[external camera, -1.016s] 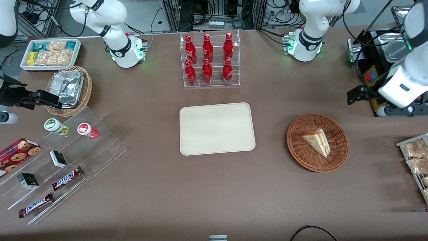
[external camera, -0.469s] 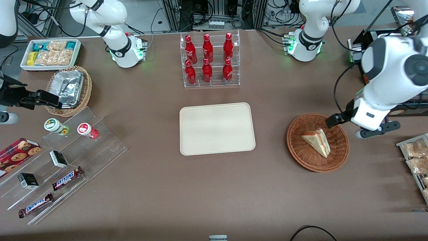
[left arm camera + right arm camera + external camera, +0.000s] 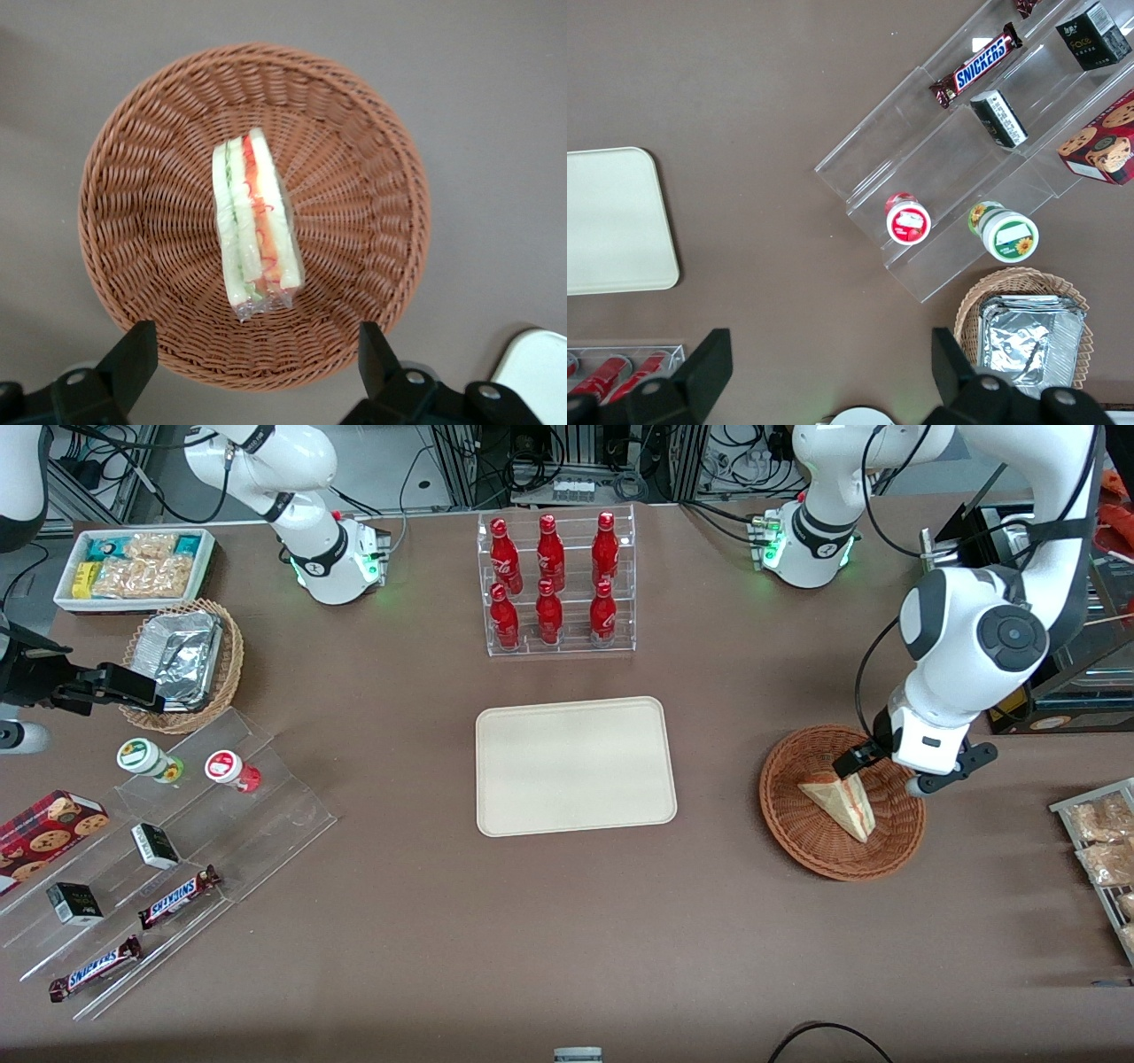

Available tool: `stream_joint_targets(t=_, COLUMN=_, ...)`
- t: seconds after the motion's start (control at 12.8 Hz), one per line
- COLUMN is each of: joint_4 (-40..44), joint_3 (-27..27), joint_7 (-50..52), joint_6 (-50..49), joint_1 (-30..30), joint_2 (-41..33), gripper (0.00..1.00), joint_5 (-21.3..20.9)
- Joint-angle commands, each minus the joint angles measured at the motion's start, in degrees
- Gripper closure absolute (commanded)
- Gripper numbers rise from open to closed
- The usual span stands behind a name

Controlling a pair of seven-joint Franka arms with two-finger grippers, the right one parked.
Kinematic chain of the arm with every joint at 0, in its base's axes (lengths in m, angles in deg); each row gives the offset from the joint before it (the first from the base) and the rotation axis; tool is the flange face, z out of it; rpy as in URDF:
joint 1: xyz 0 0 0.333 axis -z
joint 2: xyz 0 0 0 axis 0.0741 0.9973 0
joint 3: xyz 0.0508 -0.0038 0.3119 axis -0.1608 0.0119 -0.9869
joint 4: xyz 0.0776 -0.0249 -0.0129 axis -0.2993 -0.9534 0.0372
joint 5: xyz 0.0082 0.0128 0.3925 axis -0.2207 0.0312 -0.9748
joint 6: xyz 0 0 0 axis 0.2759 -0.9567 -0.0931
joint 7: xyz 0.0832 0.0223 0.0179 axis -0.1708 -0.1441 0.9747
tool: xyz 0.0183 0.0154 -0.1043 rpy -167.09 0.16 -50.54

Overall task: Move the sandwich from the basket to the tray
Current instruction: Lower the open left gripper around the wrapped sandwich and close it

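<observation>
Since the earlier frames: the left arm has come down almost straight from higher up, and its gripper [image 3: 877, 772] now hangs over the basket [image 3: 797, 828]; sandwich, basket and tray have not shifted.

Item 1. Gripper [image 3: 257, 359]: poised above the basket, over the part of it farther from the front camera. Fingers [image 3: 133, 359] stand wide apart, holding nothing; the wrist view shows the sandwich framed between them with open air on each side.

Item 2. Sandwich [image 3: 842, 803]: triangular wedge, clear-wrapped, lying in the basket. The wrist view shows its cut face [image 3: 255, 226] turned upward, with red-orange and green filling between pale bread layers. Untouched by the gripper.

Item 3. Basket [image 3: 372, 159]: round, shallow, reddish-brown wicker, resting on the brown bench [image 3: 567, 921] toward the working arm's end, well apart from the tray.

Item 4. Tray [image 3: 496, 815]: cream-beige rectangle with rounded corners and a low rim, at the middle of the bench, bare.

Item 5. Clear rack of red bottles [image 3: 554, 584]: farther from the front camera than the tray.

Item 6. Tan wicker basket with foil containers [image 3: 182, 660], white bin of snack packets [image 3: 133, 567], and stepped clear display of candy bars [image 3: 173, 899]: all toward the parked arm's end.
</observation>
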Motion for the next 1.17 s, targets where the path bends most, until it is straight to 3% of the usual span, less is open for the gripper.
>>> stream_joint_targets(t=0.0, joint_4=-1.8, joint_3=0.1, joint_7=4.5, joint_6=2.9, joint_1=-0.1, joint_2=1.5, gripper=0.00, joint_5=-0.5)
stream_joint_targets(t=1.02, joint_4=-3.9, joint_3=-0.3, joint_7=5.4, joint_6=16.6, joint_1=-0.3, joint_2=10.3, gripper=0.01, joint_5=-0.5)
stream_joint_targets(t=1.09, joint_4=-3.8, joint_3=-0.4, joint_7=5.5, joint_6=16.7, joint_1=-0.3, joint_2=10.8, gripper=0.20, joint_5=-0.5)
